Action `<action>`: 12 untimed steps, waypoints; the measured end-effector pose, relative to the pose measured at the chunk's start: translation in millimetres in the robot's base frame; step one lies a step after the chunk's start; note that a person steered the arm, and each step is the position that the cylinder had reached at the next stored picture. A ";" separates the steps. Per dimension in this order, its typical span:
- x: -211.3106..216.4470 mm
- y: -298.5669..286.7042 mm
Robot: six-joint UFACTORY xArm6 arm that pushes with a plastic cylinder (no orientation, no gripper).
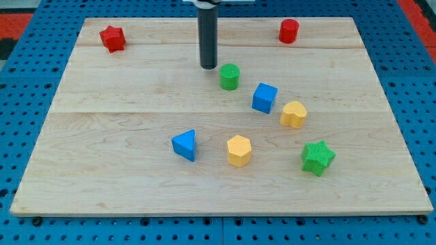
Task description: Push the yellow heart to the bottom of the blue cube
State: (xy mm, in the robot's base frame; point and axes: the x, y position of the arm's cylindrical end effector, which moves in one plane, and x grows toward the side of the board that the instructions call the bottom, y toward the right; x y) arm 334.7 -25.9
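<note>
The yellow heart lies on the wooden board, just to the lower right of the blue cube, almost touching it. My tip is at the view's top centre, just left of and above the green cylinder. It is well to the upper left of the blue cube and the yellow heart, touching no block.
A yellow hexagon and a blue triangle lie below the cube, toward the view's bottom. A green star lies at the lower right. A red star is at the top left, a red cylinder at the top right.
</note>
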 end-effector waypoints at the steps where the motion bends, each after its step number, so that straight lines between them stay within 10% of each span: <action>1: 13.5 30.7; 12: 101.7 172.2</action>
State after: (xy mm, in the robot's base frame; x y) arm 436.4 146.3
